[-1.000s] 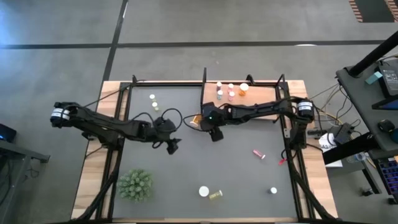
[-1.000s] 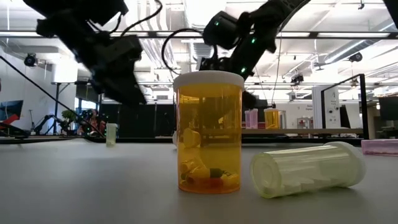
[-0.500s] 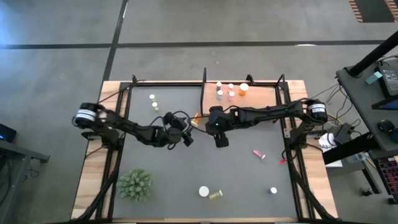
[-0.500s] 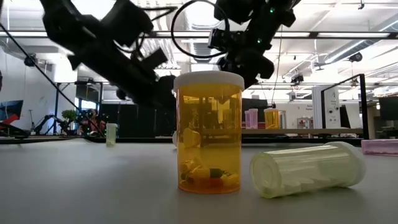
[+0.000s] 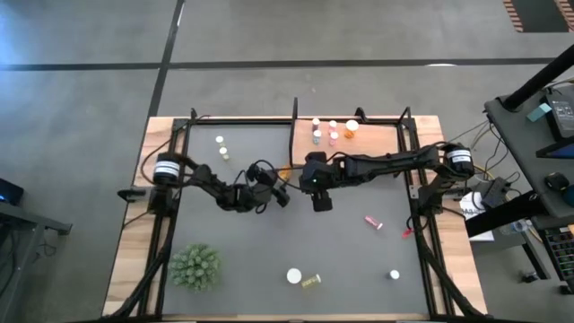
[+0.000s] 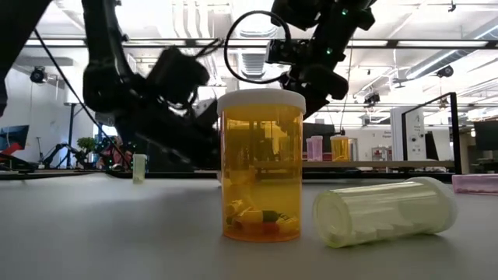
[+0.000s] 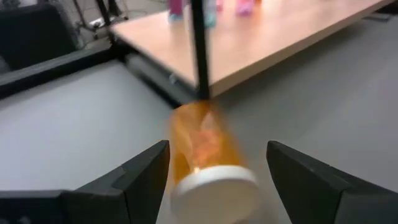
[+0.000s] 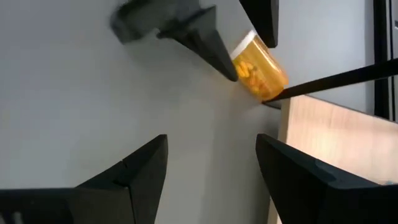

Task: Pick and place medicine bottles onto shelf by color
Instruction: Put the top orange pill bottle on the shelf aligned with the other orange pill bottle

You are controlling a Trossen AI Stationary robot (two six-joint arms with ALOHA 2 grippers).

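An orange medicine bottle [image 7: 204,146] with a white cap lies on its side on the dark mat, its base end by the shelf's black corner post [image 7: 199,46]. My left gripper [image 7: 217,146] is low over the mat and open, one finger on each side of the bottle's cap end and clear of it. The right wrist view shows those fingers beside the bottle [image 8: 260,65]. My right gripper [image 5: 320,202] hovers open above the mat just right of it, with nothing between its fingers. The shelf [image 5: 372,144] holds five bottles [image 5: 333,133] toward its far edge.
Two small bottles [image 5: 222,148] stand on the mat at the far left. A pink one [image 5: 374,222] lies at the right. An upright orange bottle [image 6: 261,175], a lying pale one [image 6: 385,210] and a white one [image 5: 394,274] are near the front edge. A spiky plant [image 5: 195,266] sits at the front left.
My left gripper has gone down and toward the table's right, and has tipped from pointing steeply down to nearly level. Its fingers now stand either side of the lying orange bottle. My right gripper has shifted a little toward the near right. The bottle has stayed put.
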